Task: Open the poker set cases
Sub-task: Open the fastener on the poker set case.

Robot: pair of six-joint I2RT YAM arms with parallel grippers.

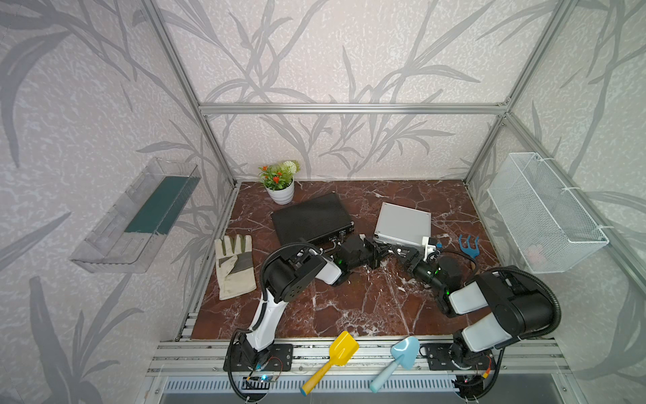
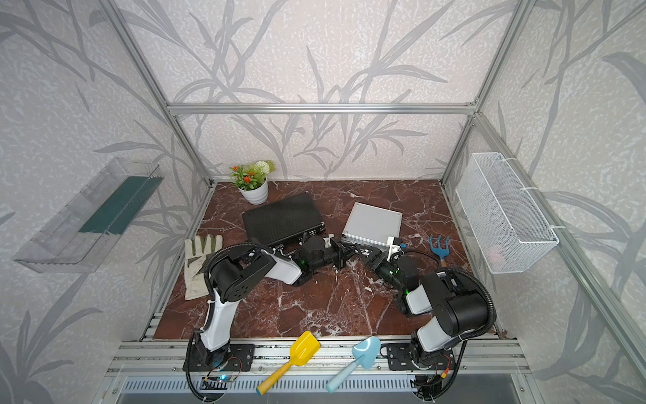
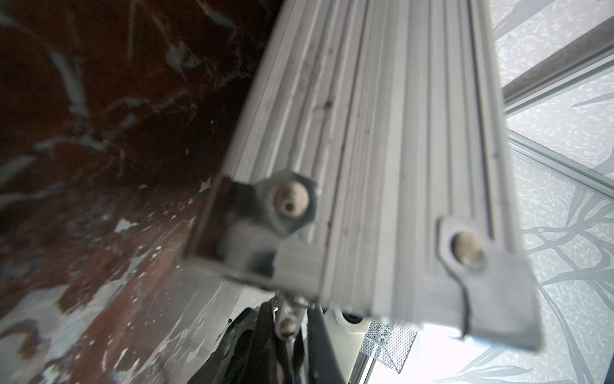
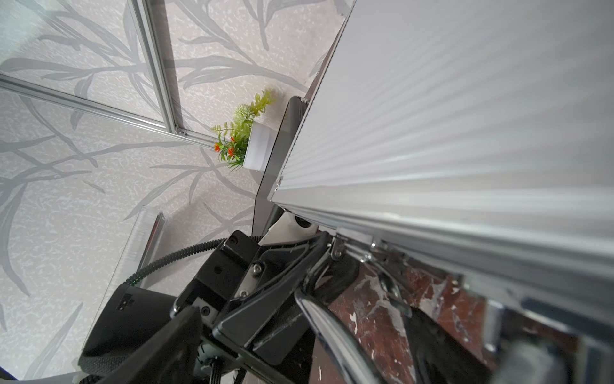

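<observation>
Silver case (image 1: 403, 222), apparently closed, lies right of centre beside the black case (image 1: 309, 218), latch edge toward the lower frame, where the left gripper (image 1: 382, 249) is fully closed, hold undetermined, and the right gripper (image 1: 398, 249) is spread wide at the handle (image 4: 320, 320).

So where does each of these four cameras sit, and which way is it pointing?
Top views: high at the front, looking down on the table; left arm and right arm both show.
Left wrist: on the left arm, close against the ribbed side of the silver case; only blurred dark parts show at the edge.
Right wrist: on the right arm, looking past the case lid toward the plant; the left gripper shows.
Shared: both wrist views show the silver case.
</observation>
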